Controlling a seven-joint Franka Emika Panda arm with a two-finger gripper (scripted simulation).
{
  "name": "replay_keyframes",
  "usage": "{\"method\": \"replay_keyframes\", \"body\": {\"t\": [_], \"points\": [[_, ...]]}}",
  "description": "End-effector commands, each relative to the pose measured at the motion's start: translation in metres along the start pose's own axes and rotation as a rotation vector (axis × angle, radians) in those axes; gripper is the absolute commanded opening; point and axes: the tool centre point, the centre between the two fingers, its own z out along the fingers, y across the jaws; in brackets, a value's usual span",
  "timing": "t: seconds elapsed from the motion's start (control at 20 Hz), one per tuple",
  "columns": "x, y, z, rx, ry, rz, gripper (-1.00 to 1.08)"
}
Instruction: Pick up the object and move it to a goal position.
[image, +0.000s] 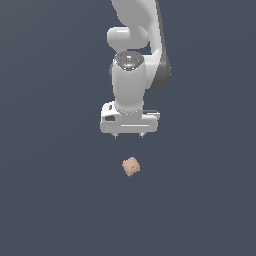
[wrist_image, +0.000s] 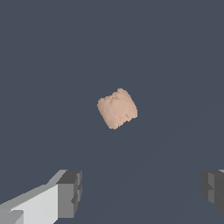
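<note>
The object (image: 131, 166) is a small tan-pink, roughly cube-shaped lump with a mottled surface, lying on the dark grey floor. It also shows in the wrist view (wrist_image: 117, 108). My white gripper (image: 129, 135) hangs above it and a little behind, pointing straight down, apart from it. Its two short fingertips (image: 116, 135) stand wide apart and nothing is between them. In the wrist view the gripper (wrist_image: 142, 192) shows its dark pads (wrist_image: 70, 192) spread far wider than the object.
The plain dark grey floor (image: 50, 200) fills both views. The white arm (image: 135, 45) rises above the gripper and leaves the exterior view at its upper edge.
</note>
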Motion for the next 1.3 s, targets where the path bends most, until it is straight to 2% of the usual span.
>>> {"method": "replay_keyframes", "body": {"t": [0.0, 0.45, 0.75, 1.25], "points": [[0.0, 0.0, 0.0, 0.0, 0.0, 0.0, 1.0], [0.0, -0.015, -0.003, -0.004, -0.011, -0.002, 1.0], [0.001, -0.015, -0.001, -0.004, -0.012, -0.01, 1.0], [0.017, -0.014, 0.022, -0.007, -0.024, -0.138, 1.0]]}}
